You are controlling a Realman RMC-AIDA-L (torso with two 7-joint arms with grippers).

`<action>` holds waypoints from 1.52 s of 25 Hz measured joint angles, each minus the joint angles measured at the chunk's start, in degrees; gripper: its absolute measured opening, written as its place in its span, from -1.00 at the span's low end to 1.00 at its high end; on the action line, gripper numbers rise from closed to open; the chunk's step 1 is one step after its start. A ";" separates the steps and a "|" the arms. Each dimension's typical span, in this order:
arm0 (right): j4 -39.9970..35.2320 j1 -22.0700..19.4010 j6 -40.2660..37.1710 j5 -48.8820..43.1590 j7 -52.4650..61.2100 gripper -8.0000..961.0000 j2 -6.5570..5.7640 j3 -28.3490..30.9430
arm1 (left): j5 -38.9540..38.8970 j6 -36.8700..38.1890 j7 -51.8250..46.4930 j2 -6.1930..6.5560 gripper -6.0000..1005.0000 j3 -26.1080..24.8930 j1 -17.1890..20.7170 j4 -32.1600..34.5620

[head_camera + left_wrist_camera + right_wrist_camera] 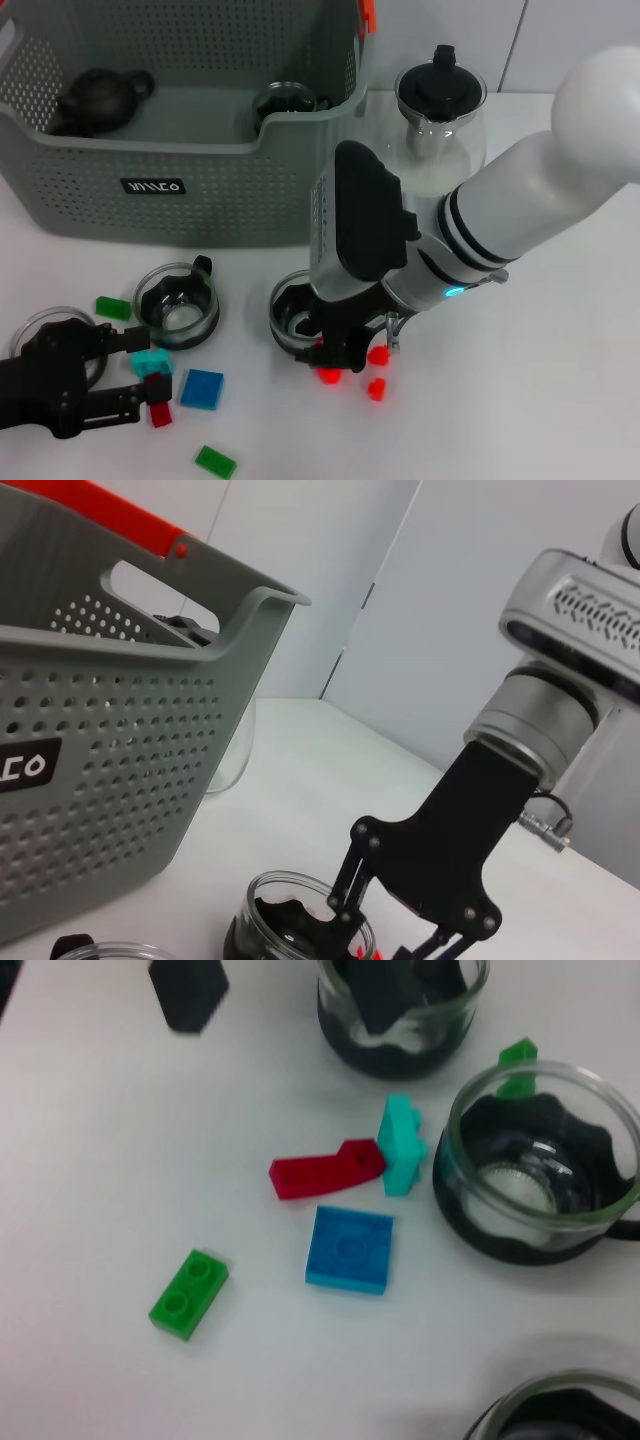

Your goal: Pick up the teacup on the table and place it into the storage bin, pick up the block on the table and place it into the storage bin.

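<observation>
Right now your right gripper is low over the white worktop, at the near rim of a glass teacup that stands in front of the storage bin; its jaws are spread apart around the rim and hold nothing, and small red blocks lie just beside them. Your left gripper sits at the near left of the worktop with its jaws parted, empty, close to a teal block and a dark red block. Just beyond it you have a second glass teacup with a black handle, a blue square block beside it, and green blocks near the front edge and by the left cup. Inside the bin you can see a dark teapot at the left and another glass cup near the right end. A clear glass teapot with a black lid stands just right of the bin.
</observation>
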 joint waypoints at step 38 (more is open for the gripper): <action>4.00 9.49 9.69 25.34 -10.28 -0.85 -0.58 38.65 | 0.01 -1.45 0.03 0.03 0.59 0.18 -0.35 -0.87</action>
